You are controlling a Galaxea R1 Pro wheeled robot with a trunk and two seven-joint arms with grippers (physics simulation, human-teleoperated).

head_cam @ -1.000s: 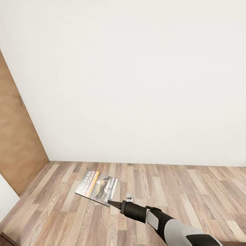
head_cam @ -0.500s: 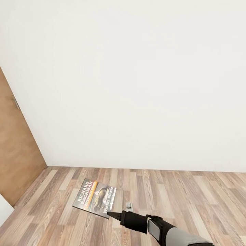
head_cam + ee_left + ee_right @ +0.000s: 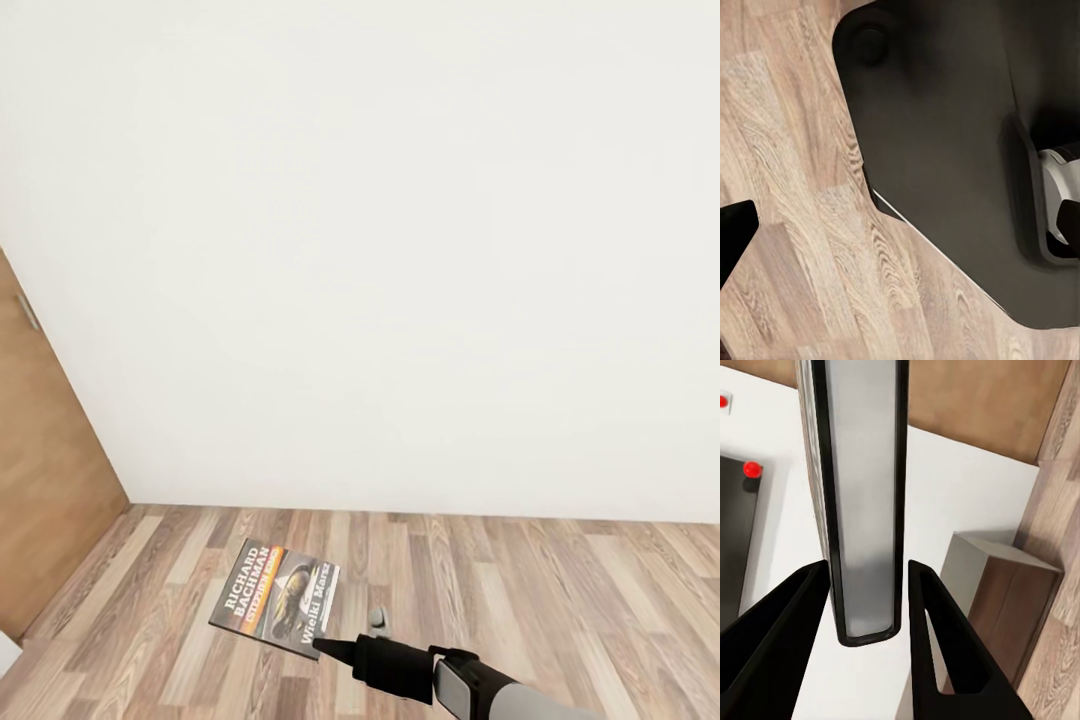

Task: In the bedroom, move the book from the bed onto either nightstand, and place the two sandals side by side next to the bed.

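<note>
The book (image 3: 278,598), a thin paperback with a dark picture cover, an orange band and white lettering, hangs above the wood-plank floor (image 3: 560,590). My right gripper (image 3: 325,648) is shut on its near corner, at the bottom of the head view. In the right wrist view the book's edge (image 3: 866,495) stands clamped between the two black fingers (image 3: 787,622). In the left wrist view one dark fingertip (image 3: 735,225) of my left gripper shows over the floor, and I cannot tell how its jaws stand. The bed, the nightstand and the sandals are out of view.
A plain white wall (image 3: 400,250) faces me, with a brown wooden door (image 3: 40,480) at the left. My dark base (image 3: 945,150) lies under the left wrist. The right wrist view holds a brown-sided box (image 3: 1009,600) and a white surface (image 3: 960,487).
The whole head view has shifted: the door slid left and the wall's foot sank lower in the picture. The book stays in my right gripper in the same pose.
</note>
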